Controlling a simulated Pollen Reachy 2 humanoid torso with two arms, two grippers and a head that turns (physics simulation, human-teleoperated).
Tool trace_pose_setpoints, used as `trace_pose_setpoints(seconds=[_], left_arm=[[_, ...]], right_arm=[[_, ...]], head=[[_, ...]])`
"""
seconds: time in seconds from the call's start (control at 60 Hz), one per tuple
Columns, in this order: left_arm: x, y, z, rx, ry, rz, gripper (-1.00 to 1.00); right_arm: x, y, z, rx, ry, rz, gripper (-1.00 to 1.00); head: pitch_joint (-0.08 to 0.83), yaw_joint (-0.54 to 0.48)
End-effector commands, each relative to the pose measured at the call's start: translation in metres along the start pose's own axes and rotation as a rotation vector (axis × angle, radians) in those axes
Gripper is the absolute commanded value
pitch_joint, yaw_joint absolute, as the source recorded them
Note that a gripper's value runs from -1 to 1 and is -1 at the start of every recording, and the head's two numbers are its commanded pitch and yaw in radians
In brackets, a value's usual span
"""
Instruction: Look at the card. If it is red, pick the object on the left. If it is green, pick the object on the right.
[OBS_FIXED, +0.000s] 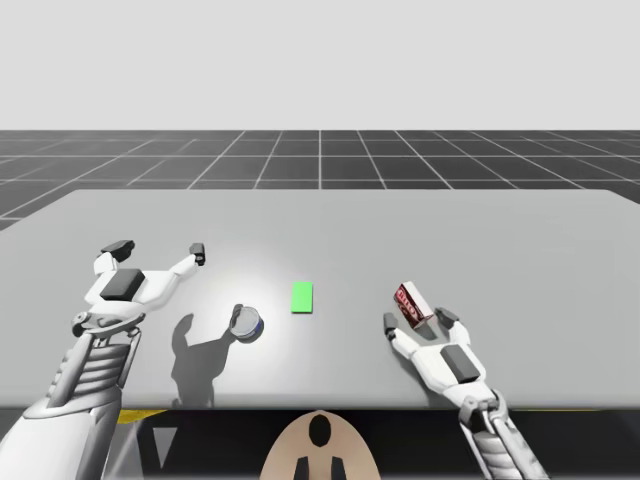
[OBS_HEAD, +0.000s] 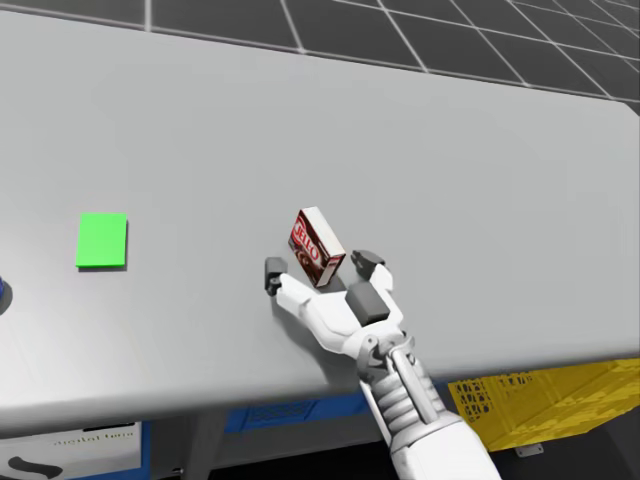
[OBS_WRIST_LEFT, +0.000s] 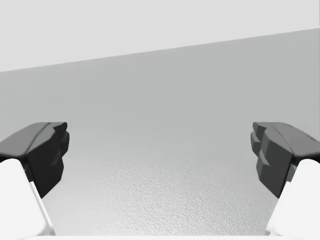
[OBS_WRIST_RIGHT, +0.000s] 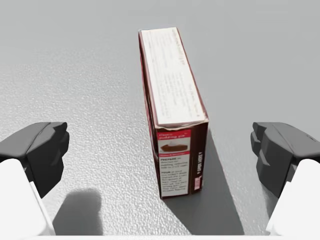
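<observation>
Fingers (OBS_WRIST_RIGHT: 45, 150) of the right gripper (OBS_WRIST_RIGHT: 160, 150) are being held wide apart, one on each side of the box (OBS_WRIST_RIGHT: 172, 115). A gap is showing on both sides, so nothing is being gripped yet. The box is standing on a narrow edge on the table (OBS_FIXED: 500, 230), right of the card (OBS_FIXED: 302, 297) and a little nearer than it. This straddling is being read as a line-up for a pinch across the box's broad faces. The card is showing green, so the object on its right is being called for.

Left of the card and slightly nearer, the can (OBS_FIXED: 245, 323) is standing upright and is not being approached, as it is the wrong choice for green.

Further left of the card and beyond it, the left gripper (OBS_FIXED: 159, 250) is being held above the table with its fingers spread and nothing between them. It is probably being kept clear of the work.

Being counted: one card, one box, one can, two grippers.
</observation>
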Motion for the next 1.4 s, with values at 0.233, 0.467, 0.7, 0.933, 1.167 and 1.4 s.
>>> trace_pose_setpoints(seconds=[0.233, 0.467, 0.7, 0.933, 1.167, 1.4], left_arm=[[-0.001, 0.000, -0.001, -0.002, 0.003, 0.000, -1.00], [-0.002, 0.000, -0.002, -0.003, 0.004, -0.001, -1.00], [-0.002, -0.001, -0.002, -0.002, 0.005, -0.002, -1.00], [-0.003, -0.001, -0.001, 0.000, 0.011, -0.003, -1.00], [-0.003, -0.001, -0.001, 0.000, 0.011, -0.003, -1.00], [-0.002, 0.000, -0.001, 0.003, 0.010, 0.006, -1.00]], right_arm=[[0.001, 0.004, -0.024, -0.012, -0.009, 0.028, 1.00], [-0.003, 0.003, -0.023, -0.011, -0.003, 0.013, 1.00], [-0.004, 0.002, -0.023, 0.000, 0.002, 0.007, 1.00], [0.008, 0.004, -0.019, 0.013, -0.019, -0.011, 1.00], [0.090, 0.004, 0.001, 0.027, -0.182, -0.003, 1.00], [0.176, 0.002, 0.025, 0.039, -0.350, 0.036, 1.00]], head=[[0.692, -0.36], [0.635, -0.37], [0.383, -0.37], [0.270, -0.39], [0.259, -0.41], [0.244, -0.42]])
